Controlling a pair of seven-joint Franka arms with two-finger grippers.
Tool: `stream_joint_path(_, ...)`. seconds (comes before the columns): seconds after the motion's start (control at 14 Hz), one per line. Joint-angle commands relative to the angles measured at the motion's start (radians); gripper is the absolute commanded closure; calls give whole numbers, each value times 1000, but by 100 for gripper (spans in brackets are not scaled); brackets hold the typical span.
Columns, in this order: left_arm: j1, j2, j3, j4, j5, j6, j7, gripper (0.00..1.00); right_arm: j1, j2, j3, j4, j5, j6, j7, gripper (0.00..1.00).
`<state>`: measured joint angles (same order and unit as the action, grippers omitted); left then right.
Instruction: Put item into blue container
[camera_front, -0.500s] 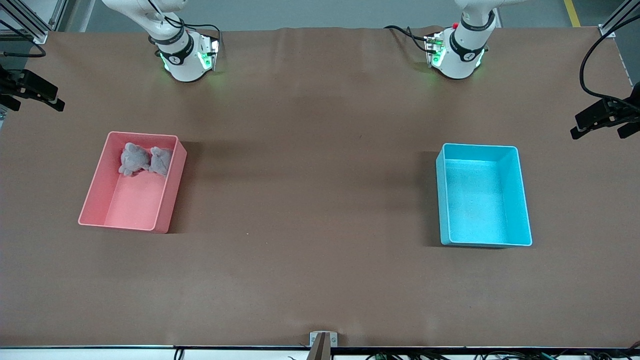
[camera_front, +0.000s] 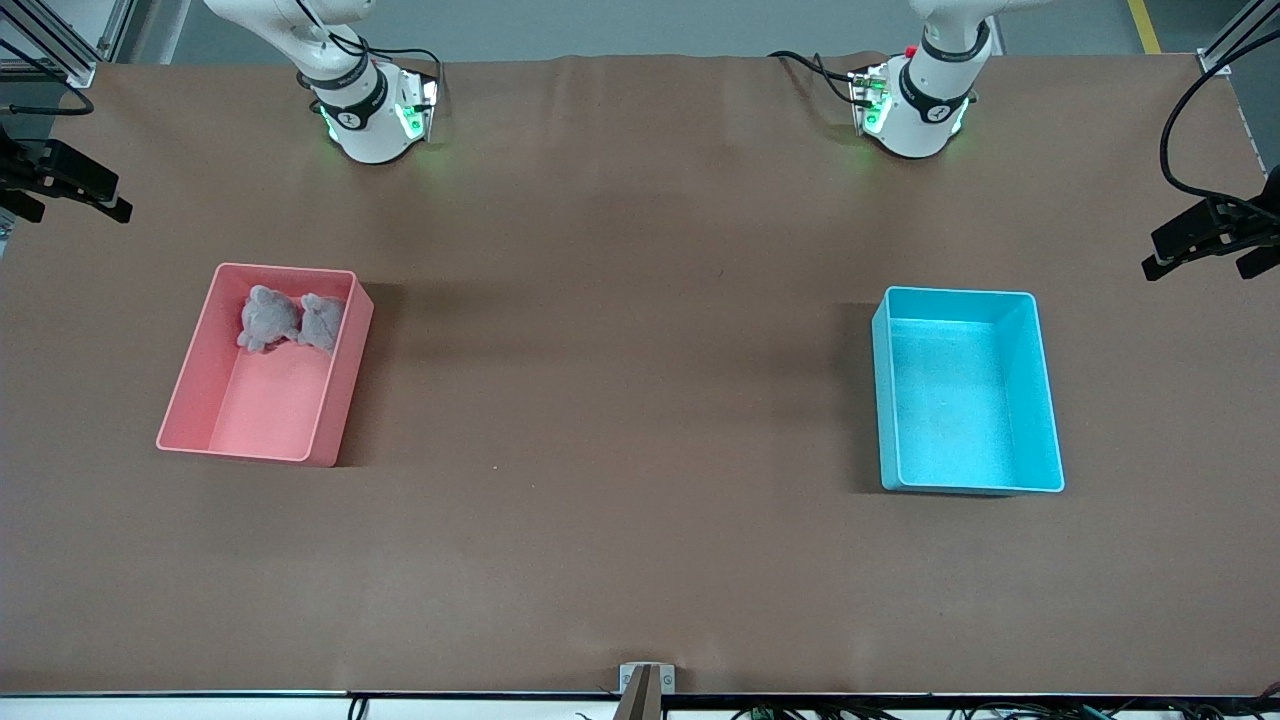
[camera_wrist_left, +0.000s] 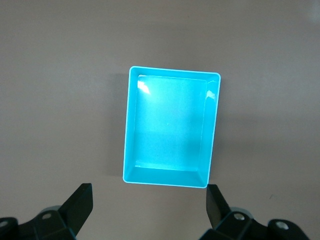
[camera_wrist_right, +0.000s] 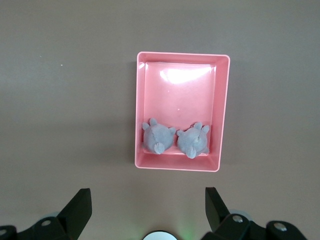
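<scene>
The blue container (camera_front: 965, 410) stands empty toward the left arm's end of the table; it shows whole in the middle of the left wrist view. Two grey plush toys (camera_front: 268, 318) (camera_front: 322, 322) lie side by side in a pink bin (camera_front: 270, 410) toward the right arm's end, against the wall nearest the robots. The right wrist view looks down on the toys (camera_wrist_right: 158, 137) (camera_wrist_right: 193, 140) and the pink bin (camera_wrist_right: 180, 95). My left gripper (camera_wrist_left: 148, 200) hangs open, high over bare table beside the blue container. My right gripper (camera_wrist_right: 147, 200) hangs open, high beside the pink bin. Neither holds anything.
Both arm bases (camera_front: 368, 120) (camera_front: 915, 115) stand along the table edge farthest from the front camera. My black grippers (camera_front: 60, 180) (camera_front: 1205, 235) jut in at the two ends of the table. Brown tabletop (camera_front: 620, 380) stretches between the two bins.
</scene>
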<state>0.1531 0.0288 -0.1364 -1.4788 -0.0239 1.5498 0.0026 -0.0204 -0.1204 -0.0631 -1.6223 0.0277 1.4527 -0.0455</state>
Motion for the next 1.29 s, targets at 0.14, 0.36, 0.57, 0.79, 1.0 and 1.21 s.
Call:
stream_joint_path(0.14, 0, 0, -2, 11, -10, 6, -9, 0, -9, -2, 2, -2, 20, -5, -7, 0)
stream_joint_path(0.36, 2, 2, 0, 11, -11, 6, -9, 0, -7, 33, 3, 16, 21, 6, -8, 0)
stream_joint_path(0.57, 3, 2, 0, 11, -11, 6, -9, 0, -21, 189, 2, 59, 20, 30, -11, 0)
stream_joint_path(0.79, 3, 2, 0, 11, -8, 4, -9, 0, -35, 289, 0, 58, 8, 78, -11, 0)
stream_joint_path(1.0, 3, 2, 0, 11, -8, 6, -9, 0, -41, 291, -12, -60, -35, 199, 10, 0)
stream_joint_path(1.21, 3, 2, 0, 11, -8, 6, -9, 0, -67, 260, -15, -220, -58, 310, 100, 0)
